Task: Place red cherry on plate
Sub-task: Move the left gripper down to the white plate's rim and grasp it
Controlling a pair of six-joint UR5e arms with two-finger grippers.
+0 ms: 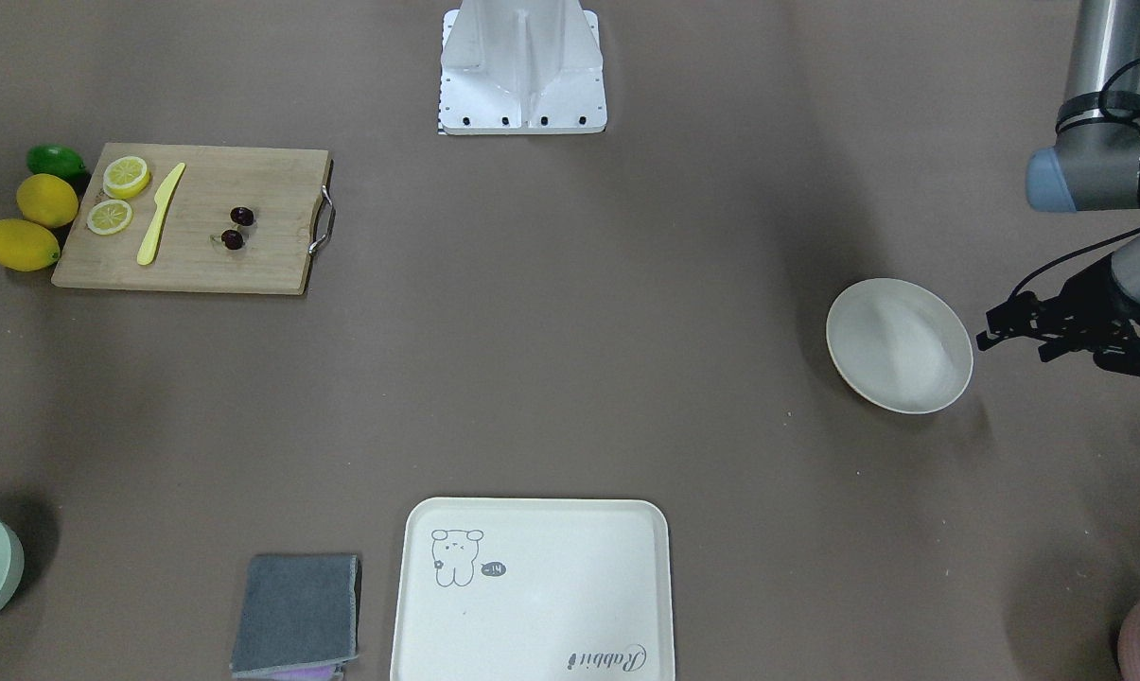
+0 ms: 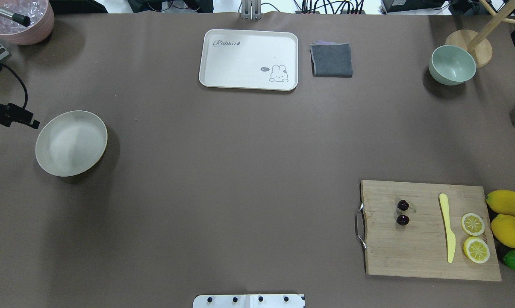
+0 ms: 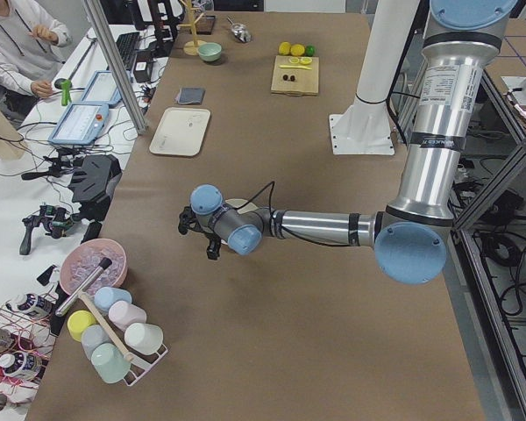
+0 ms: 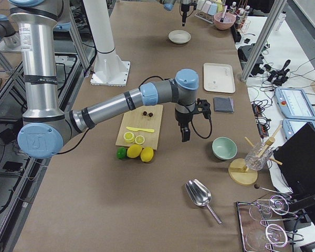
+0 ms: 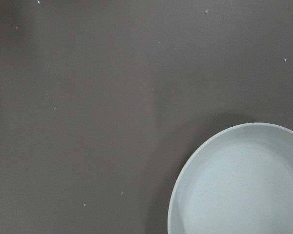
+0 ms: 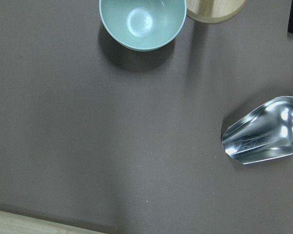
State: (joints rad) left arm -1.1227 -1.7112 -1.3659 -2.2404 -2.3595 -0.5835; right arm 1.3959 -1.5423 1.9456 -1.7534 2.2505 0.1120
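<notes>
1. Nearest the front-facing camera lies the cream tray [image 1: 532,605], with a grey cloth [image 1: 295,613] just beside it. The left gripper [image 1: 997,331] points nearly straight down near this view's right edge and hovers just beside the plate [image 1: 899,345], not touching it. I cannot tell whether its fingers are apart or together. The red cherry [image 1: 236,227] lies on the wooden cutting board [image 1: 191,219], well apart from the plate.
2. Overhead, the cherry pair sits between the board's metal handle [image 2: 360,226] and a yellow knife [image 2: 447,226]. Lemon slices [image 2: 474,236] and whole lemons [image 2: 507,214] lie beyond the knife. The brown table [image 2: 240,171] lies between the board and the plate.
3. From the table's left end, the left arm's upper part stands upright. Its forearm stretches level over the table towards the plate. A person sits at a side bench.
4. From the right end, the right arm reaches over the board. The right gripper [image 4: 185,136] points straight down above bare table, between the board and a green bowl [image 4: 224,147]. Its fingers are wide apart. A metal scoop [image 4: 199,195] lies nearer this camera.
5. The left wrist camera shows only the plate's rim and the table.
6. The right wrist camera shows the bowl, the scoop and a corner of the board.
</notes>
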